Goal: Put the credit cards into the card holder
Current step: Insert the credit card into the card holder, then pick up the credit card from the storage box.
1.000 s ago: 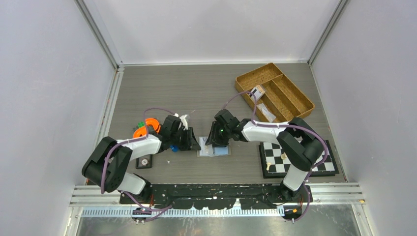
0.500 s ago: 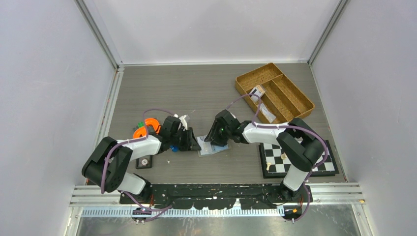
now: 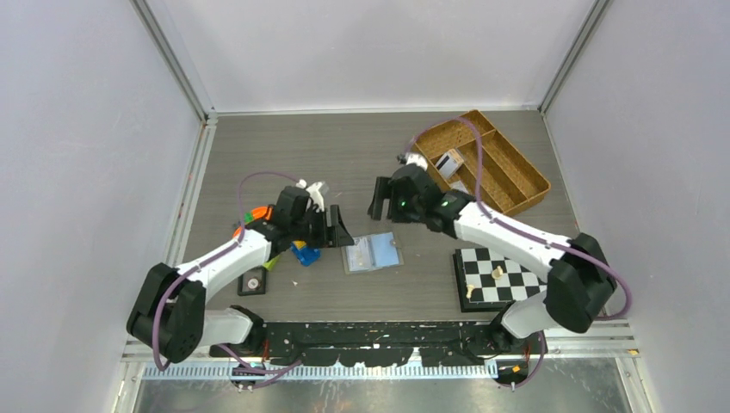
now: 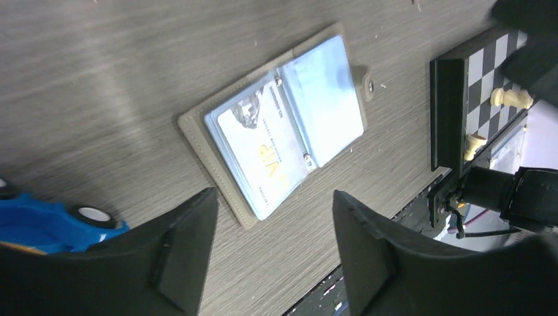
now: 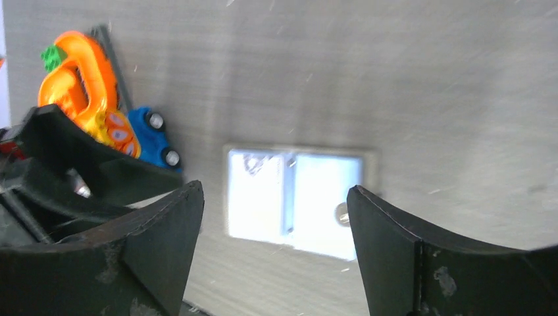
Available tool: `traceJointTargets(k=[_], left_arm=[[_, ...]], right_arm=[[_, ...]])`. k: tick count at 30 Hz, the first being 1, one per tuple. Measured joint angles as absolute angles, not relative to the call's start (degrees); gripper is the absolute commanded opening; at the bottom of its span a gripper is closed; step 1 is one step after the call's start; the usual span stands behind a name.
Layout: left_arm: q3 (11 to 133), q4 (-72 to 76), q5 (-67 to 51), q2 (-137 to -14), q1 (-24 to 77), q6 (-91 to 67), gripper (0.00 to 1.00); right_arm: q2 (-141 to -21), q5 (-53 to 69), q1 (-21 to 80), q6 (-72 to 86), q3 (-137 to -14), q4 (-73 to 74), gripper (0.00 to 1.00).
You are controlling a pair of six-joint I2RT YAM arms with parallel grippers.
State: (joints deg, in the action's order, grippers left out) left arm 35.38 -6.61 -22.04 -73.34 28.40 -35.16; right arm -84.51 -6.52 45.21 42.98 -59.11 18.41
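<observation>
Whereas both arms were bent low over the card holder (image 3: 373,252) a second ago, they have now let it go. It lies spread open and flat on the bench, close to the near edge and about midway between the left and right edges. The left end effector (image 3: 337,231) hangs just beside the card holder's left side, fingers apart with nothing between them. The right end effector (image 3: 379,201), likewise spread and empty, has lifted away toward the far edge. In the left wrist view a credit card (image 4: 258,153) marked VIP sits under the left clear sleeve, so that card looks stowed. The right arm's retreat brings it nearer the wicker basket (image 3: 513,148) by the far right corner. The next card may lie there, though I cannot tell for sure.
</observation>
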Motion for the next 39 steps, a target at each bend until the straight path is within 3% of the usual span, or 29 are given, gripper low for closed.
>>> traceJointTargets(k=[8, 14, 22, 39], left_arm=[[50.8, -23.4, -20.1, -70.2, 23.3, -27.7, 0.83], [64.6, -36.5, -14.3, -70.1, 19.9, -17.0, 0.88], [62.6, -40.9, -9.3, -70.4, 19.6, -11.2, 0.88], [62.0, -41.7, -8.6, -70.8, 19.6, -10.0, 0.88]], right_arm=[[-82.5, -10.0, 28.1, 20.2, -68.6, 28.9, 0.89], [-92.2, -10.0, 18.9, 11.4, -75.7, 33.3, 0.84], [-106.2, -13.1, 18.2, 4.9, -85.5, 35.3, 0.71], [-115.8, -16.0, 17.4, -0.8, -95.4, 35.7, 0.79]])
